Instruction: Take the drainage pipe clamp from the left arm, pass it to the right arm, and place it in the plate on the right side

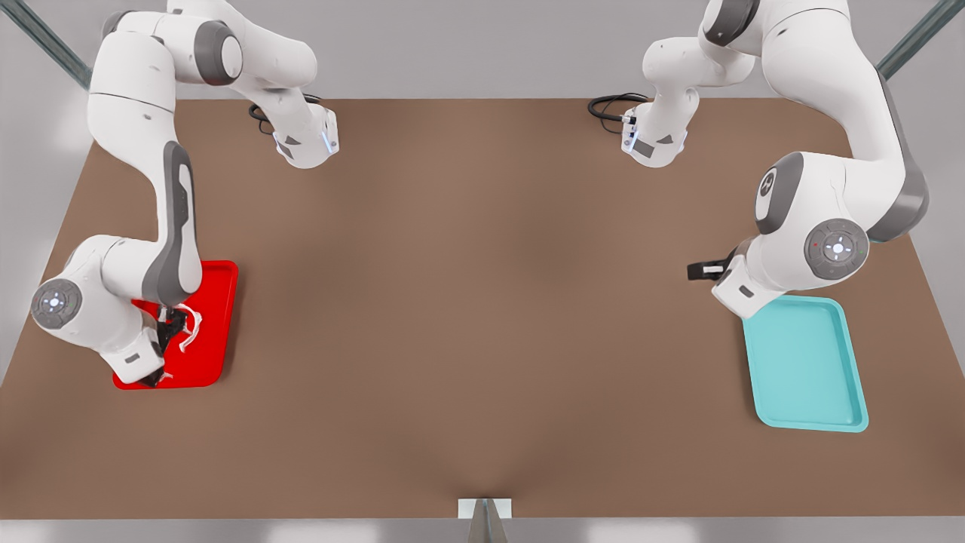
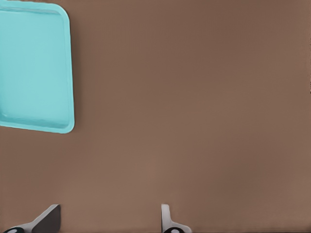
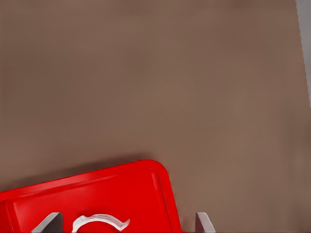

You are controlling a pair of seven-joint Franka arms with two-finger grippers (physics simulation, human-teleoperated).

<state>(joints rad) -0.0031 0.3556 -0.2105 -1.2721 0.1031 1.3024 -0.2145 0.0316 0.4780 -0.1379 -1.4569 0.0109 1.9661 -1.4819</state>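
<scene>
Two big white robot arms [image 1: 136,98] [image 1: 822,68] have grey joints, round grey caps (with tiny lights), black cables [image 1: 614,105] and small black grippers [image 1: 170,328] [image 1: 705,269].

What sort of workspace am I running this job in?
Likely a simulated two-arm test bench: a bare brown table, a red tray and a teal tray at opposite ends, and plain grey walls with no household clutter.

The right gripper [image 1: 172,326] hangs over the red plate [image 1: 219,317], beside the white clamp [image 1: 191,329]; the left gripper [image 1: 701,269] waits near the teal tray [image 1: 807,366].
</scene>
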